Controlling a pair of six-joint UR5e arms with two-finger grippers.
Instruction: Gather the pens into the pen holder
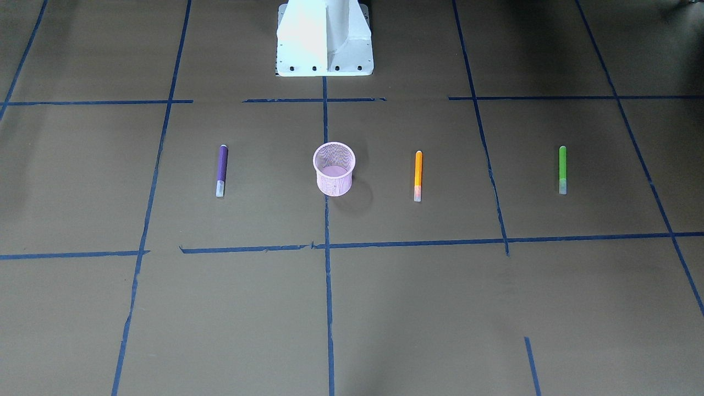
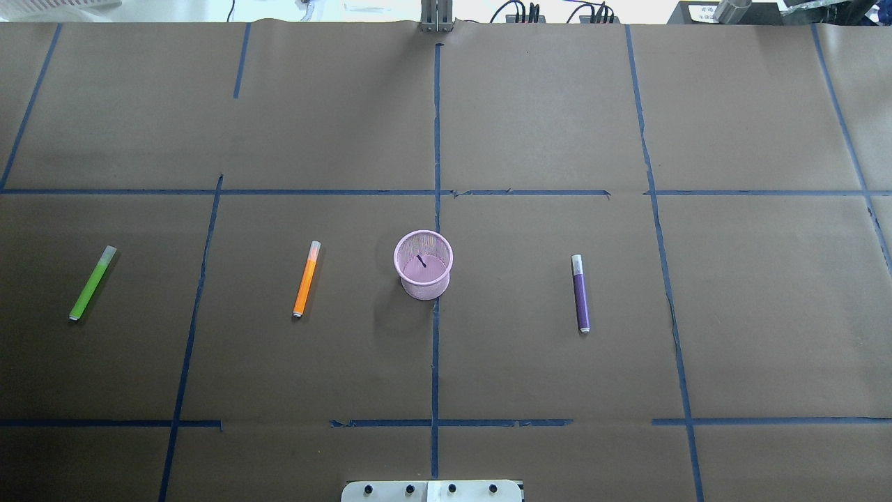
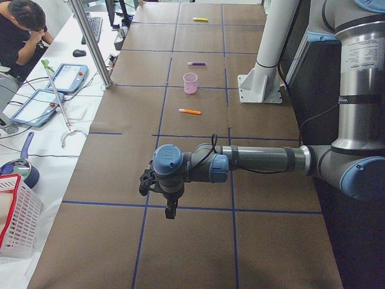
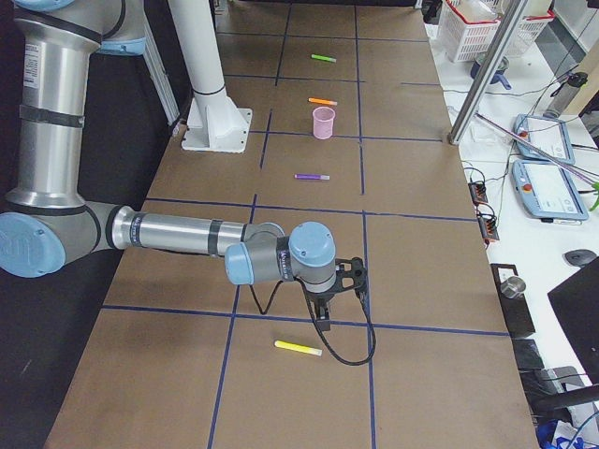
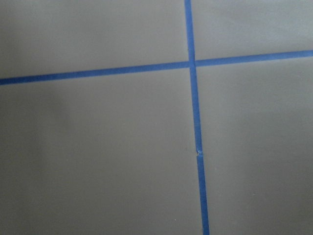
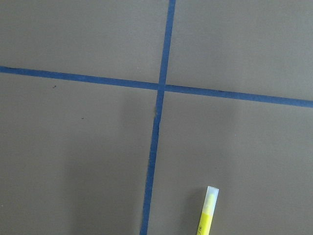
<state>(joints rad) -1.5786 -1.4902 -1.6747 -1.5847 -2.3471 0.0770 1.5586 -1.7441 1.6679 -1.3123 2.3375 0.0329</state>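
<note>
**Nothing collected yet: every pen lies on the table**

The pink mesh pen holder (image 2: 424, 286) stands upright in the middle of the table (image 2: 557, 104), on the centre tape line. Looking down into it, I see only its bottom and a dark streak that I take for the tape below, so I judge it empty.

Three pens lie flat in a row with it, none touching it:
- The orange pen (image 2: 306, 279) is near it on the left.
- The green pen (image 2: 91, 283) is well apart, farther left.
- The purple pen (image 2: 580, 293) is some way off on the right.

A yellow pen (image 4: 298, 348) lies alone far out at the right end of the table.

Both arms are stretched low over the table ends, well away from the row. The left gripper (image 3: 170, 211) hangs over a tape crossing at the left end. The right gripper (image 4: 323, 318) hangs just beside the yellow pen. Only the side views show them, so I cannot tell whether the fingers are spread or closed. Neither seems to carry anything.

As I read it, the whole job is still ahead: each pen must be picked up and dropped into the holder.
</note>
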